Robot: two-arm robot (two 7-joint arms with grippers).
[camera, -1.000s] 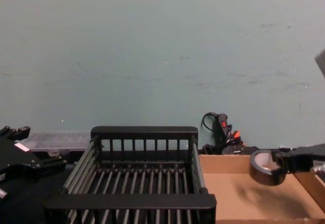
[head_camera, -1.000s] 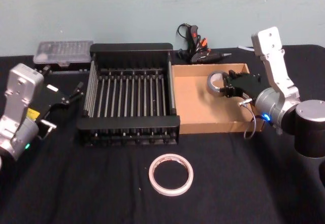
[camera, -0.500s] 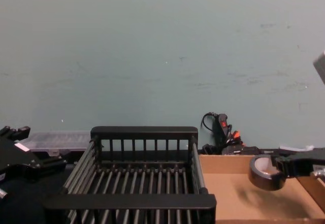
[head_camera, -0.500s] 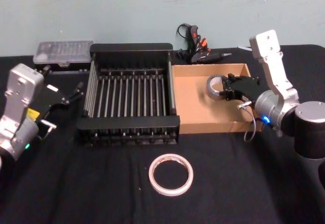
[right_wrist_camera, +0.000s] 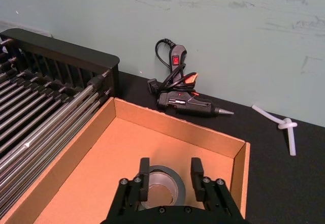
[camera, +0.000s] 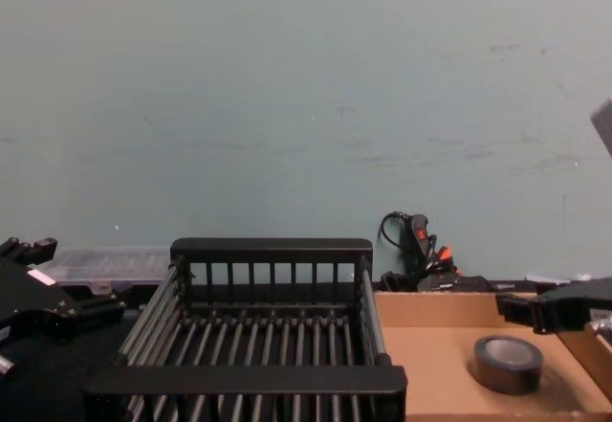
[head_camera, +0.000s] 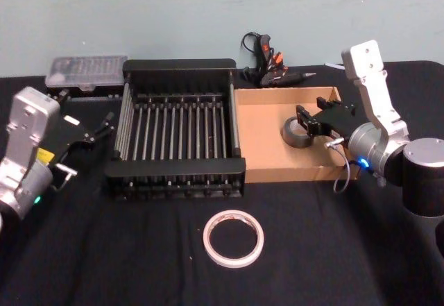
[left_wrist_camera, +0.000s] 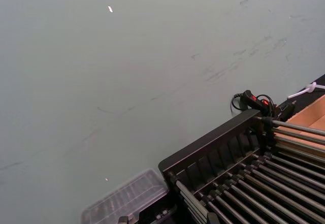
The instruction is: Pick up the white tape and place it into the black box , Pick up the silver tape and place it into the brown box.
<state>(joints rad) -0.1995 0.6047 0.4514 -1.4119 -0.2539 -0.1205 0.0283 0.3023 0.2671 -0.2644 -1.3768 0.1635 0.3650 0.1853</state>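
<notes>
Brown box (head_camera: 263,146); dull grey silver tape (head_camera: 295,132)

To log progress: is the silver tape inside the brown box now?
Yes. The silver tape lies flat on the brown box floor, below the open right claw.

silver tape (head_camera: 297,131) flat in brown box (head_camera: 260,139); white tape (head_camera: 233,238) before black box (head_camera: 178,132).
</notes>
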